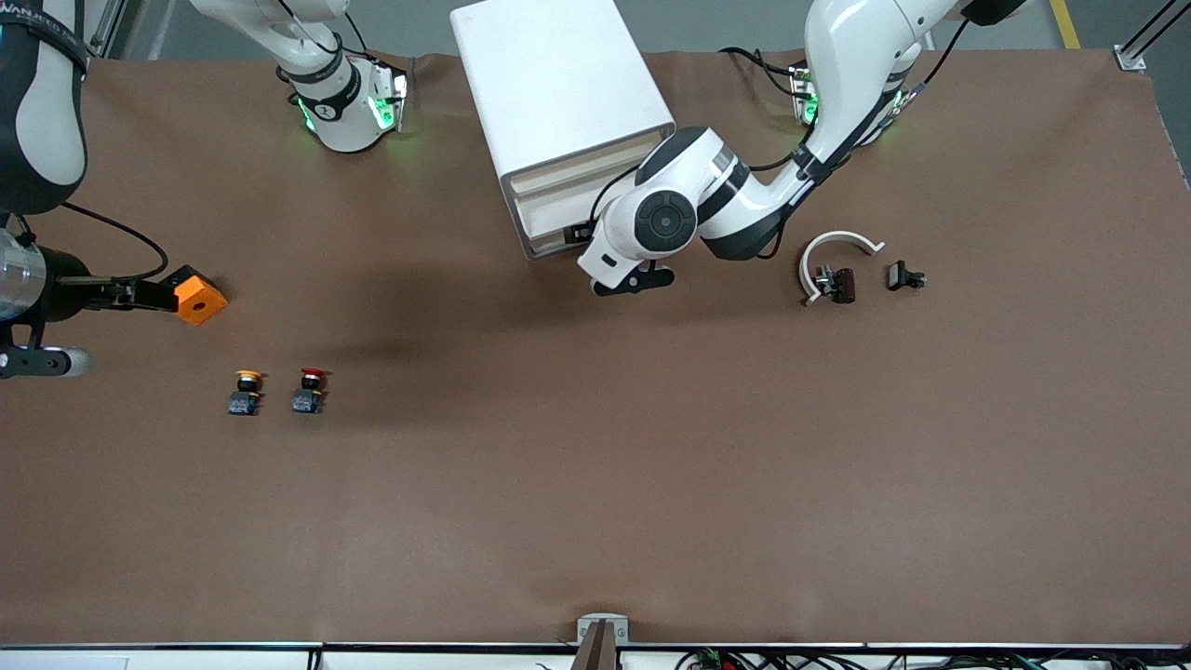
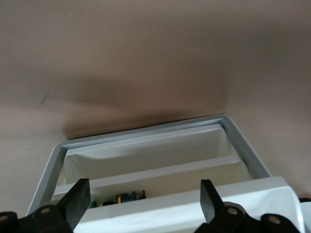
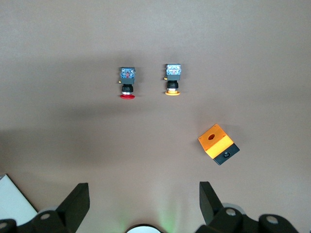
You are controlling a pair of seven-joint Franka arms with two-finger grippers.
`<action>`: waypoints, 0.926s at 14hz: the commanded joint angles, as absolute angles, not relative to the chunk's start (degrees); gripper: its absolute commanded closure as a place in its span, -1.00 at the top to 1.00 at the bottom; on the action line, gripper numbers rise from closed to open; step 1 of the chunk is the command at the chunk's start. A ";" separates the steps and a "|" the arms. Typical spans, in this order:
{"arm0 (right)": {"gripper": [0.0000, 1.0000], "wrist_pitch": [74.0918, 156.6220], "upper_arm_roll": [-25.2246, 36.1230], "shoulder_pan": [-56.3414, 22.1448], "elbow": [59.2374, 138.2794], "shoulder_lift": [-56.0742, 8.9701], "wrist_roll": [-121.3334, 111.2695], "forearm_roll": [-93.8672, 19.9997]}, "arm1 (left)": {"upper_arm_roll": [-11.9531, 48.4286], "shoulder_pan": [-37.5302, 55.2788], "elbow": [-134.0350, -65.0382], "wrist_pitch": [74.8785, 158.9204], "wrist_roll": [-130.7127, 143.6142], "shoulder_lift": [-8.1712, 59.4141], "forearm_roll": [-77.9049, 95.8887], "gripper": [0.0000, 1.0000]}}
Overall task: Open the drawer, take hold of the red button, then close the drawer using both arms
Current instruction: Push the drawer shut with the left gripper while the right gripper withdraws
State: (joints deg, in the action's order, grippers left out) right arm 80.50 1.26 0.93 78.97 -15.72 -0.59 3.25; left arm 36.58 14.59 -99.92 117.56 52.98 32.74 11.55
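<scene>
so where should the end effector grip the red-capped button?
Probably on the blocky black-and-blue base of the button, from straight above. It lies on its side, red cap pointing toward the robots, so the base's flat sides suit the fingers better than the round cap. The yellow-capped button beside it leaves room. The right end effector, open over the table, looks best placed; the left end effector is at the drawer.

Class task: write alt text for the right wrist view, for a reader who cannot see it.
A red-capped button and a yellow-capped button lie side by side on a brown table, with an orange cube nearby. The right gripper hangs open above them.
</scene>
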 commanded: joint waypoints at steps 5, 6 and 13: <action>1.00 71.99 0.61 2.46 77.17 -10.65 -1.05 -0.44 | 36.12 17.67 -99.75 121.90 56.95 36.21 9.14 1.00; 1.00 71.55 0.53 2.20 77.43 -9.42 -0.97 0.34 | 36.12 18.01 -99.76 121.82 57.65 36.21 9.14 1.00; 1.00 72.51 0.62 2.37 82.00 -2.47 -0.97 -0.62 | 36.74 20.12 -100.20 121.29 60.37 35.95 10.98 1.00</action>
